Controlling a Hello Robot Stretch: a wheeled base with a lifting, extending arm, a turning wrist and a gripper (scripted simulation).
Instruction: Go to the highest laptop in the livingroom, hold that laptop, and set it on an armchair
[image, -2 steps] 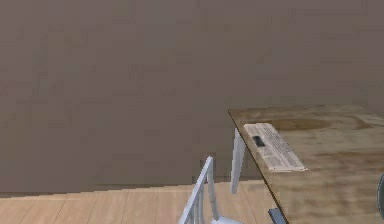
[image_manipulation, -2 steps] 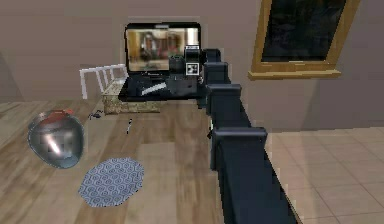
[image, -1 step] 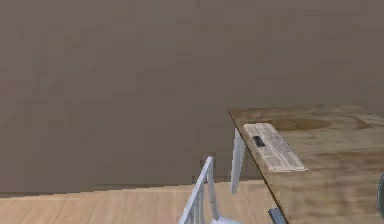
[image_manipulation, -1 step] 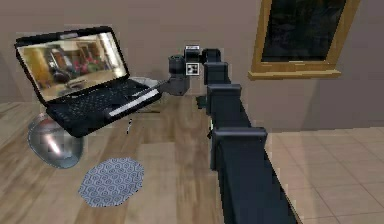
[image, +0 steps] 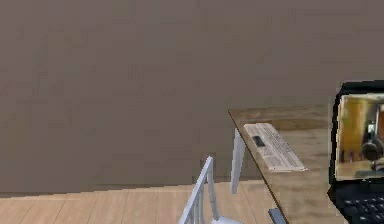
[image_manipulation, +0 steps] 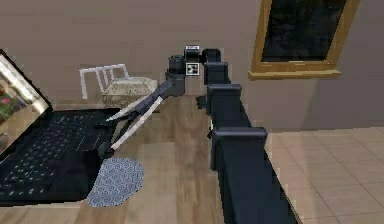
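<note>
1. The laptop (image_manipulation: 50, 150) stands with its lid up on a wooden table (image: 290, 118). In the arm side view it is at the near left, keyboard toward the arm and lit screen rising at the left edge. In the forward view it sits at the table's right end.
2. Handling, as a judgement: it is stiff, flat and fairly heavy for thin fingers, with a smooth, slippery shell, a weak hinge and a fragile screen. The base's front or side edge looks the safest place to take hold, and it should be kept level when lifted.
3. The gripper (image_manipulation: 112, 135) reaches down and left from the arm's far end, its fingers (image_manipulation: 140, 108) ending at the keyboard's right edge. I cannot tell how the fingers are set, whether they touch the laptop, or whether they have hold of anything.
4. A round bluish patterned mat (image_manipulation: 118, 180) lies just near of the fingertips, beside the laptop's right corner.
5. A pale printed sheet (image: 272, 147) lies on the table left of the laptop.
6. Farther off stand a white chair (image_manipulation: 105, 75) and a gold-framed dark pane (image_manipulation: 300, 35) on the wall.
</note>
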